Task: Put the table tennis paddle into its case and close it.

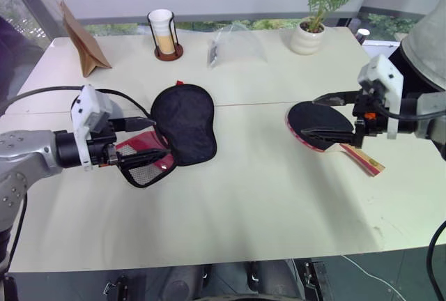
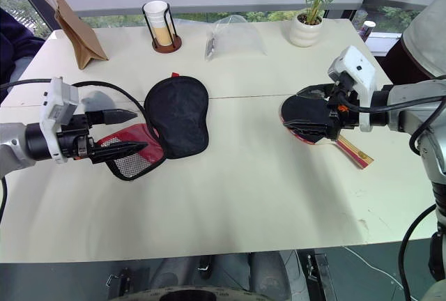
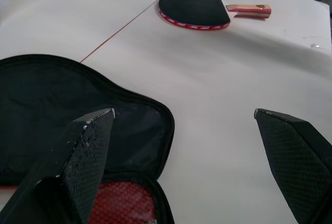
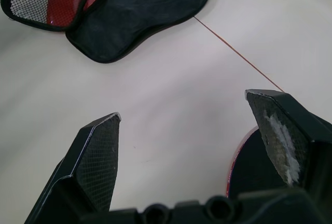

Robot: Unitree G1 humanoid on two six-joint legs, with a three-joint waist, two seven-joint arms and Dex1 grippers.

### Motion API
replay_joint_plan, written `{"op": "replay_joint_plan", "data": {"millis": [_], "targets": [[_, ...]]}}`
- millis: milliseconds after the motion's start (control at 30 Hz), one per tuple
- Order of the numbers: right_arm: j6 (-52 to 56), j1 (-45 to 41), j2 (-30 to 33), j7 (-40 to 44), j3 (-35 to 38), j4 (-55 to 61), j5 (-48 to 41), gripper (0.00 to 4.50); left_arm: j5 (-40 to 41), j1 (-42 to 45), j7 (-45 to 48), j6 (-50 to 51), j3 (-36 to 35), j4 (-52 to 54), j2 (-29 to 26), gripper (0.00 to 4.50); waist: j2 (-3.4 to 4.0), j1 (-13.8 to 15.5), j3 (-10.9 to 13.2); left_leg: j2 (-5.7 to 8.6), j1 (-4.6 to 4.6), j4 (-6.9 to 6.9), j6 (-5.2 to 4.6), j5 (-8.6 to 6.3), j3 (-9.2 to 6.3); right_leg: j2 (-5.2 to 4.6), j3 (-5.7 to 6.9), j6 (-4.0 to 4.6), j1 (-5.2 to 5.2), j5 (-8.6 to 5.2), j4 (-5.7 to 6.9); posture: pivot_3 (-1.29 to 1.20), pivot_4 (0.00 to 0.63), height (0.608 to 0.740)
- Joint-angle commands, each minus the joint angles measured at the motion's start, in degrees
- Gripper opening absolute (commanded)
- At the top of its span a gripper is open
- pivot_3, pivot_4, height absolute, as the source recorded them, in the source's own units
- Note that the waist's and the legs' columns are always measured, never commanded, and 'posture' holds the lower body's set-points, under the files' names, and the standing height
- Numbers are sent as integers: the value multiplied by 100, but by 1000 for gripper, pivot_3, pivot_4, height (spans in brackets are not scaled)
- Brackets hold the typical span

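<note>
A wide, pale cream table (image 1: 230, 196) carries everything here, with a thin seam line running across its middle.

On the robot's left half lies the case (image 1: 182, 122), unzipped and spread flat in 2 joined halves. The larger-looking half is a plain black fabric paddle shape, lining up. The other half, nearer the left arm, shows a red panel and white-looking mesh inside a black zip border.

On the right half lies the paddle (image 1: 317, 123), well apart from the case. Its round blade is black rubber with a red edge, flat on the table. Its light wooden handle with red markings points toward the table's right front edge.

The left gripper (image 2: 115, 132) hovers well above the table near the red half of the case, its 2 black fingers spread wide and holding nothing. The right gripper (image 1: 327, 114) hovers over the paddle's blade, fingers also spread wide and empty.

Along the far edge, from left to right, stand a brown paper bag (image 1: 82, 43), a paper cup in a dark wire holder (image 1: 164, 33), a clear plastic bag (image 1: 233, 43) and a small potted plant (image 1: 315, 12) in a white pot.
</note>
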State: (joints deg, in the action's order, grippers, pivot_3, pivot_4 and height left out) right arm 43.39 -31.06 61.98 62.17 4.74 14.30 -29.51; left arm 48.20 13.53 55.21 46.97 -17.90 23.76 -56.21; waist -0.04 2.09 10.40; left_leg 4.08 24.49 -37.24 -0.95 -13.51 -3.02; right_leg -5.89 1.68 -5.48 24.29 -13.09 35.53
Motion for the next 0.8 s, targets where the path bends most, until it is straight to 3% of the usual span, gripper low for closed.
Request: {"op": "replay_joint_plan", "data": {"millis": [33,800], "targets": [[-12,-33,21,-36,101,138,-14,4198,90,81,18,-33,-150,84,-53,4500,0,1,0,0,0,0,0,0,0,0,0,0,0,0,0,0,150,734],[136,-161,-105,-113,-83,238,-56,4198,201,183,-67,-23,-128,76,-20,4500,0,0,0,0,0,0,0,0,0,0,0,0,0,0,0,0,150,734]]}}
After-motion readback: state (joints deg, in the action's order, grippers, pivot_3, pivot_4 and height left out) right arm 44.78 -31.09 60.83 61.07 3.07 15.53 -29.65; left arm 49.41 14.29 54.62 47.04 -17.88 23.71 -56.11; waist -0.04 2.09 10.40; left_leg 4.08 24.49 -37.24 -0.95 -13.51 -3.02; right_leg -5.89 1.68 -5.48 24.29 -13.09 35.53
